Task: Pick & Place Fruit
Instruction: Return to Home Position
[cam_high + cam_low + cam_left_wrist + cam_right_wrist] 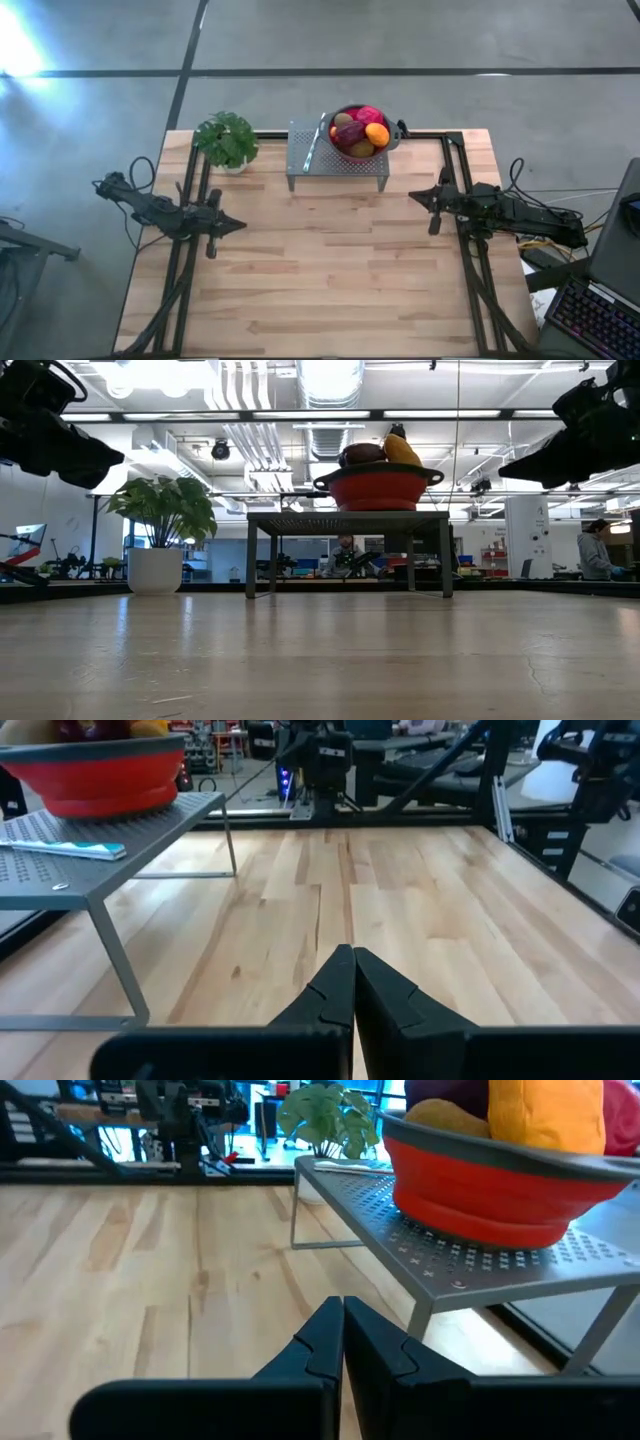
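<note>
Fruit point(360, 133) piled in red colander point(378, 488) on the shelf point(335, 166) — probably light, soft, cloth-covered; pinch across middles. Left gripper point(238, 224) and right gripper point(416, 196) flank shelf — jaws closed, empty.

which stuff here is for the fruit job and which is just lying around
Job: small toy fruits, piled in the round red colander bowl on the grey perforated metal shelf.
Lying about: leafy green potted plant; pale table knife.
</note>
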### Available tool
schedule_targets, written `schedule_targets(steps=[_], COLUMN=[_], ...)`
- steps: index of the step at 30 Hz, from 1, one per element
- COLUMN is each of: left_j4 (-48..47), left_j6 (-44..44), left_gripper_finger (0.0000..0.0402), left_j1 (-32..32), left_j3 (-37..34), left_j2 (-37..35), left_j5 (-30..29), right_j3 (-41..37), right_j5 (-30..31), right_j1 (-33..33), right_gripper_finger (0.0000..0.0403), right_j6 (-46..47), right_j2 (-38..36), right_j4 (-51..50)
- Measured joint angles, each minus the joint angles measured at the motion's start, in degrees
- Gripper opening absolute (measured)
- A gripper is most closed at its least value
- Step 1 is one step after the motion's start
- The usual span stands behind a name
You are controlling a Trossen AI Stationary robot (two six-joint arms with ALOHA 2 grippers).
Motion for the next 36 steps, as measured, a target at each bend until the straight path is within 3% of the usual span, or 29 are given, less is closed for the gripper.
schedule_targets(steps=[36], left_j4=[-0.9], left_j6=[-2.7], left_gripper_finger=[0.0005], left_j1=[0.0], left_j3=[-0.1], left_j2=[0.0], left_j5=[-0.1], right_j3=[0.0], right_j5=[0.0], right_j1=[0.0], right_gripper_finger=[0.0009], right_j6=[-2.5], right_j2=[0.0], right_j4=[0.0])
